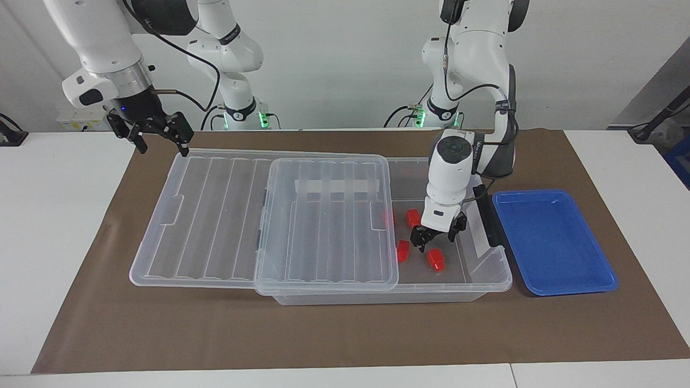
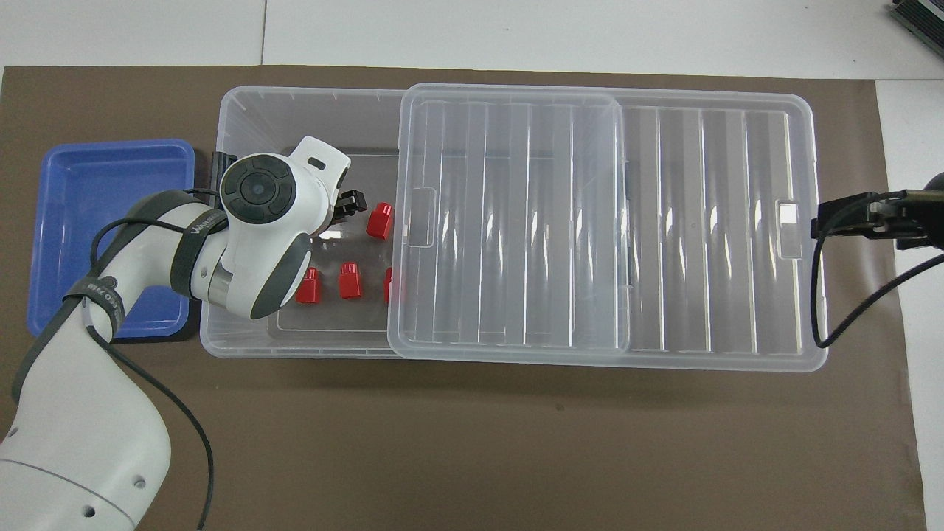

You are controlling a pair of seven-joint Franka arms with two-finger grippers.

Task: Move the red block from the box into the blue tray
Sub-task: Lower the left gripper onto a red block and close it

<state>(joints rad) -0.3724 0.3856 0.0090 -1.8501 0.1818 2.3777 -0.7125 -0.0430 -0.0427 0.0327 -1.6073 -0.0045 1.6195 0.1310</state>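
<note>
A large clear plastic storage box is seen on a brown mat, its ribbed see-through lid slid toward the right arm's end of the table so that only the end beside the shallow blue plastic tray is uncovered. The left gripper is lowered inside that uncovered end, its fingers spread apart and nothing clamped between them; one small bright red plastic block is seen just beside the fingertips, though contact cannot be made out. Three more red blocks are visible in the facing view, one beside the lid's edge, one nearer the robots and one blurred under the lid's edge. From overhead, the block by the fingertips is hidden by the left arm's wrist, and part of the blue tray is covered by the arm. The tray holds no block. The right gripper is held in the air by the middle of the lid's edge at the right arm's end, fingers open and empty; overhead it is cut off at the frame's edge.
</note>
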